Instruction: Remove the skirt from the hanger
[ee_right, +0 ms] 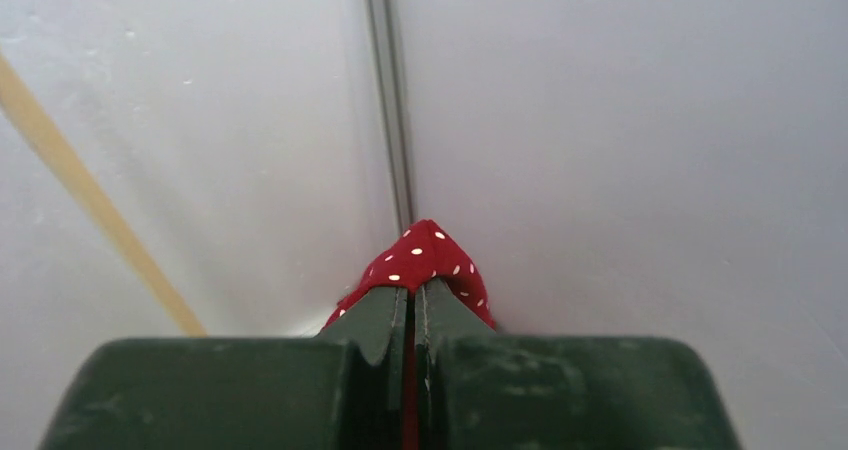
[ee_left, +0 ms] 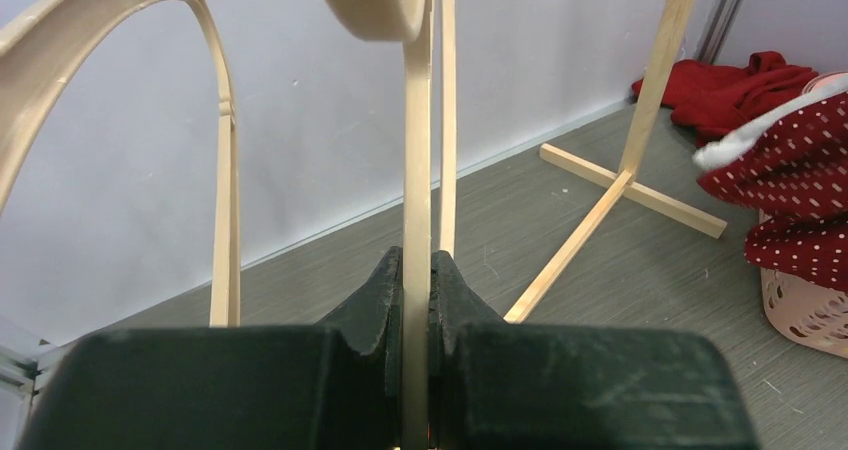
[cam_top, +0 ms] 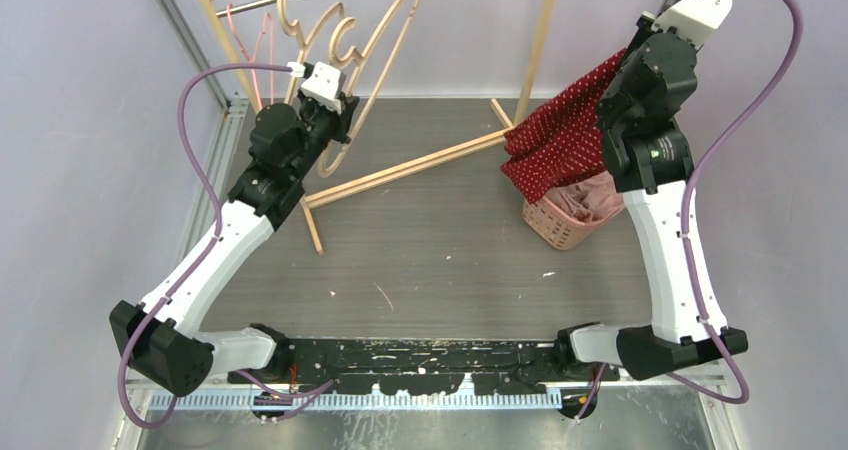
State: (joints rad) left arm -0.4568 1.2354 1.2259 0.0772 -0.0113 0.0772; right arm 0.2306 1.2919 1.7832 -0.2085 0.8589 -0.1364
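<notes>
Your grey, wood-grain table (cam_top: 430,260) carries a pale wooden rack (cam_top: 410,170). The skirt (cam_top: 560,140), red cloth with white dots, hangs from your right claw (ee_right: 413,300), which is pinched tight on a fold, well apart from the hanger (ee_left: 417,170). That thin, curved wooden strip is clamped in your left claw (ee_left: 417,270). Under the skirt, a pink lattice basket (cam_top: 555,225) holds pink cloth

My right claw (cam_top: 631,56) is holding up the red dotted skirt (cam_top: 560,140), which is hanging below it over the pink basket (cam_top: 552,226).
</notes>
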